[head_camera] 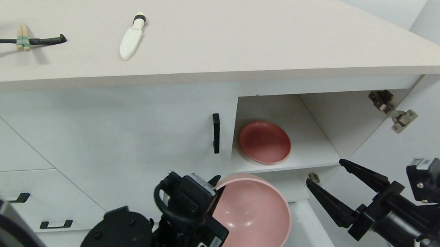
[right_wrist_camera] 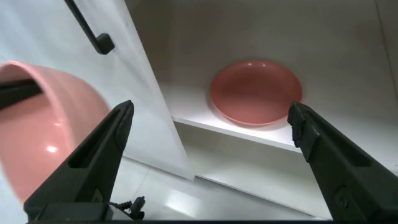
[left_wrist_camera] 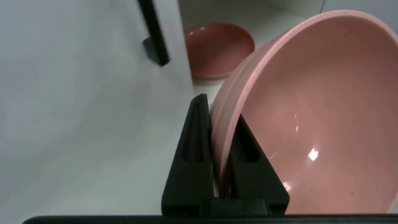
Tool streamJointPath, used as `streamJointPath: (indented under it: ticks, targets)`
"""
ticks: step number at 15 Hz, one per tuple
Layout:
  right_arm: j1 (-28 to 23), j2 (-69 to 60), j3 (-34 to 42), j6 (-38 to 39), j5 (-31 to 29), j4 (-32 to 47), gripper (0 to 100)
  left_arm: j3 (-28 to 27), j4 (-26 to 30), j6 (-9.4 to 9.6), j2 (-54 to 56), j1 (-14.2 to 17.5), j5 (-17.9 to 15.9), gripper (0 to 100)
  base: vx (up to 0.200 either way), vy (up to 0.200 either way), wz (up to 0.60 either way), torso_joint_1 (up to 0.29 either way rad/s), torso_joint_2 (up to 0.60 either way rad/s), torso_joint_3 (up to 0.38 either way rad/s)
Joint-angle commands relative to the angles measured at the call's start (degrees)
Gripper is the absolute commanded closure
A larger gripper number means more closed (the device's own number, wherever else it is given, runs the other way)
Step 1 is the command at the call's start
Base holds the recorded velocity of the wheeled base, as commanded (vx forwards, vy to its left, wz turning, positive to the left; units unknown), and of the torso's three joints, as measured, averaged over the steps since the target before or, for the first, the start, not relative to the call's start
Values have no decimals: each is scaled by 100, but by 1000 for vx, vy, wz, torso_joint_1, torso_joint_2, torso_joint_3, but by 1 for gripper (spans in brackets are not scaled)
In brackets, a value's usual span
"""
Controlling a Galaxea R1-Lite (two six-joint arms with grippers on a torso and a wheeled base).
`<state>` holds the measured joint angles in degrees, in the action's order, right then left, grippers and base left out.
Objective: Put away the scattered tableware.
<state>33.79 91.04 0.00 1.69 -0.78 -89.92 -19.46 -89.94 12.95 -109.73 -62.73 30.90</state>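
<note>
Pale beige worktop [head_camera: 247,34] spans the top of the head view. It carries a white knife-shaped utensil [head_camera: 131,39] at upper left and, at the far left edge, a beige piece with a green band [head_camera: 23,38] lying across a thin black object [head_camera: 45,40]. Below are white cabinets. At centre right a red plate [head_camera: 265,142] lies on the shelf [head_camera: 316,153] of the open one. My left end effector [left_wrist_camera: 219,124] pinches the rim of the pink bowl [head_camera: 254,215] at lower centre, just before that shelf. My right end effector [head_camera: 325,171] hangs spread at lower right, holding nothing. Stickers on my wrists are too small to read.
</note>
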Motion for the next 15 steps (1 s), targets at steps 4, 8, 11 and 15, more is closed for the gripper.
streamJointPath:
  ticks: [4, 8, 11, 15]
  targets:
    - [-171, -34, 0, -2, -1, -8, 0, -1025, -6, 147, -1121, -20, 12, 100, 0, 0, 0, 0, 0, 0]
    - [-171, -25, 0, -29, -1, -8, 0, -1640, -6, 490, -1437, 139, 3, 100, 0, 0, 0, 0, 0, 0]
    - [-250, -25, 0, -29, -27, -8, 0, -2317, -6, 569, -1763, 226, 12, 100, 0, 0, 0, 0, 0, 0]
    - [-479, 19, 0, -29, -27, -8, 0, -2651, -6, 560, -1798, 244, 12, 100, 0, 0, 0, 0, 0, 0]
